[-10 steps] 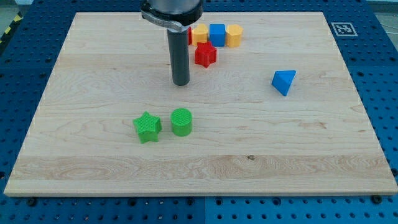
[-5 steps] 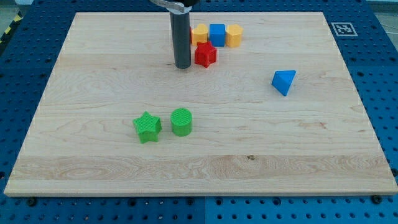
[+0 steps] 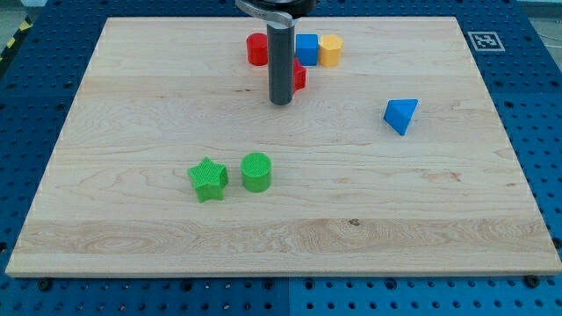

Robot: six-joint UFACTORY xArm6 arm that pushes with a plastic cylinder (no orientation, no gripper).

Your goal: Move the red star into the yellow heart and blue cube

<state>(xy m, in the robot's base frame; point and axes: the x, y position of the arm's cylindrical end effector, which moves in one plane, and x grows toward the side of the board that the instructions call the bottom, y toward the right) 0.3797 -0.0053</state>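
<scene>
Landmark: blue cube (image 3: 306,48), near the top edge of the wooden board (image 3: 132,105); I give every position relative to it.
My tip: (image 3: 280,102), the lower end of the dark rod, resting on the board below the blue cube and slightly to the view's left. It is a plain rod end with nothing that opens or closes, and it holds nothing.
Red star: (image 3: 299,77), just below the blue cube and slightly left. The rod covers most of it, so only its right part shows. I cannot tell if the tip touches it.
Yellow heart: hidden from me; the rod stands just left of the blue cube and covers that spot.
Yellow block: (image 3: 330,50), touching the blue cube's right side; exact shape unclear.
Red cylinder: (image 3: 256,49), left of the blue cube, beyond the rod.
Blue triangular block: (image 3: 400,115), below and well to the right of the blue cube.
Green cylinder: (image 3: 256,172), well below the blue cube, slightly left.
Green star: (image 3: 207,179), well below the blue cube, further left, just beside the green cylinder.
</scene>
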